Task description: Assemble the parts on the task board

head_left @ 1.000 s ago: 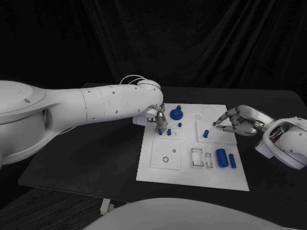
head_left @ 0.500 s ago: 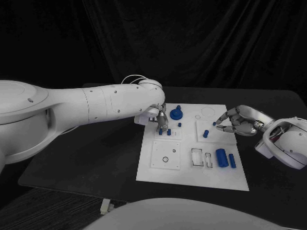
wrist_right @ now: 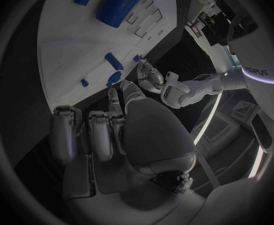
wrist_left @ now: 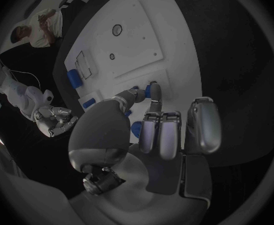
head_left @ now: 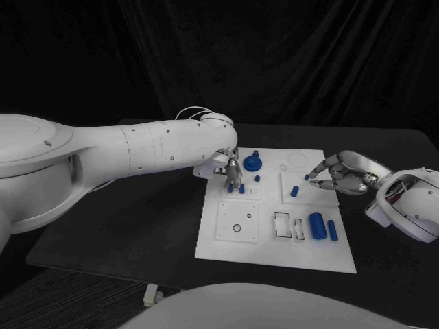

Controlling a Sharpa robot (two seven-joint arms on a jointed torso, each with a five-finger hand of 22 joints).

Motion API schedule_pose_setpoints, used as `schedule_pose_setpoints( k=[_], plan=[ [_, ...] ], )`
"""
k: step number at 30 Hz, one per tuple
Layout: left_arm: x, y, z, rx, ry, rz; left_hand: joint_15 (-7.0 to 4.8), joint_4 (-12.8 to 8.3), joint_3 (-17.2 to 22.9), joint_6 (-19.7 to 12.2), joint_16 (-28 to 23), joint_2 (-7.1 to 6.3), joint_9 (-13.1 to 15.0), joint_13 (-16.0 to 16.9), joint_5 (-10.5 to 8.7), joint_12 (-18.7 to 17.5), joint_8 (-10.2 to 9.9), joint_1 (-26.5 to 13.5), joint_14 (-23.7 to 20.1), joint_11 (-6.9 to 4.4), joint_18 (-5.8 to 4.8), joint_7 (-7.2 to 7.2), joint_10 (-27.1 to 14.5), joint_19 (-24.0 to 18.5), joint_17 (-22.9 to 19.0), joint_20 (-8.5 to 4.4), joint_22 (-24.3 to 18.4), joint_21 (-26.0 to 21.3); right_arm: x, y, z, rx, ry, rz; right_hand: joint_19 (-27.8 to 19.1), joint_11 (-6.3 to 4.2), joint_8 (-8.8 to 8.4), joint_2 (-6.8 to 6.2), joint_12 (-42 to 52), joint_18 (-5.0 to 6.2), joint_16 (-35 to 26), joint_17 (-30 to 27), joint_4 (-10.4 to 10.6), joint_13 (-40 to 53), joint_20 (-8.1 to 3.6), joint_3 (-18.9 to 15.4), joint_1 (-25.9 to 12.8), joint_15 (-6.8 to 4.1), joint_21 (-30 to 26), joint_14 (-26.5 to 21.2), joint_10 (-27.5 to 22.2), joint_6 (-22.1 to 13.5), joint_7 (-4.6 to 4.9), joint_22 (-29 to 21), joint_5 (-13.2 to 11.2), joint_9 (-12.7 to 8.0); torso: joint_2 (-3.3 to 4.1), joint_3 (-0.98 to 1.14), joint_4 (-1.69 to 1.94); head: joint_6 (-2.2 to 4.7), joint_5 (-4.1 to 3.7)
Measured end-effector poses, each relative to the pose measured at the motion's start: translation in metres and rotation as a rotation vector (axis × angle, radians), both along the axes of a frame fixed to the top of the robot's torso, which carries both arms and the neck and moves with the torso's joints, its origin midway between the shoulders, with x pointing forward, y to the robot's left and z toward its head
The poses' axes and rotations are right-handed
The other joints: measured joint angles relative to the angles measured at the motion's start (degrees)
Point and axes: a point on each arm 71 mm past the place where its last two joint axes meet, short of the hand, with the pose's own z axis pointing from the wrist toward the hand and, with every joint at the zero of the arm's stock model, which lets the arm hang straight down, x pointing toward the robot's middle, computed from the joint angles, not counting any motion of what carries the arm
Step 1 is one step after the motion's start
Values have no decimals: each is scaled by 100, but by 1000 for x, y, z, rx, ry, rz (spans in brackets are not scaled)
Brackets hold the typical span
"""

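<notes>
Very little has moved since the earlier frames: the left hand (head_left: pixel 228 171) has only shifted a touch to the right over the small blue peg (head_left: pixel 232 187) at the upper left of the task board (head_left: pixel 275 259), and the right hand and the loose parts lie as they did.

Near the middle of the frame, the left hand has its fingers drawn together, tips down on that peg; the left wrist view shows a fingertip (wrist_left: pixel 152 101) touching a blue peg (wrist_left: pixel 153 89) that stands in the board, though I cannot tell whether it is pinched or merely pressed. Just right of it a second short peg (head_left: pixel 242 188) stands, and above them sits the round blue knob (head_left: pixel 253 163). Further right, mid-board, is another blue pin (head_left: pixel 293 192); lower right lie the big blue cylinder (head_left: pixel 317 225) and a slim blue rod (head_left: pixel 333 230), side by side and unplaced. At the right edge the right hand (head_left: pixel 343 173) hovers above the board with fingers curled in; whether a small part sits between its tips I cannot tell.

The step in hand looks like seating the left peg in its hole. Next, that hand should press straight down, let go and lift clear without tipping the neighbouring peg.
</notes>
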Motion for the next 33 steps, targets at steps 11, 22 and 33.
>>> schedule_pose_setpoints(
  k=[11,22,33],
  plan=[
    [0,2,0,4,1,-2,0,-1,0,10,-25,-15,15,0,31,0,-1,-45,0,0,0,10,0,0,0,0,0,0,0,0,0,-2,3,-1,0,1,0,-1,14,0,0,0,0,0,0,0,-1,0,0,0,-1,21,21,0,0,0,-4,1,1,0,-2],
    [0,4,0,16,-3,-10,0,-2,0,11,-24,-45,33,0,94,21,23,-75,0,-20,0,11,22,0,0,0,0,0,0,-1,-1,-4,5,-2,0,9,0,-12,20,0,0,0,-16,-1,0,16,32,1,0,-1,-9,21,21,-1,0,-4,-4,2,3,0,-3],
    [-1,5,-1,22,-2,-16,0,-25,24,11,-24,-59,44,0,107,21,21,-89,0,-18,0,11,24,0,0,0,0,0,0,-1,-1,-5,8,-3,0,9,0,2,1,0,0,0,-16,0,0,16,46,2,0,-1,-9,21,21,-1,0,-4,-9,5,1,0,-2]
  ],
)
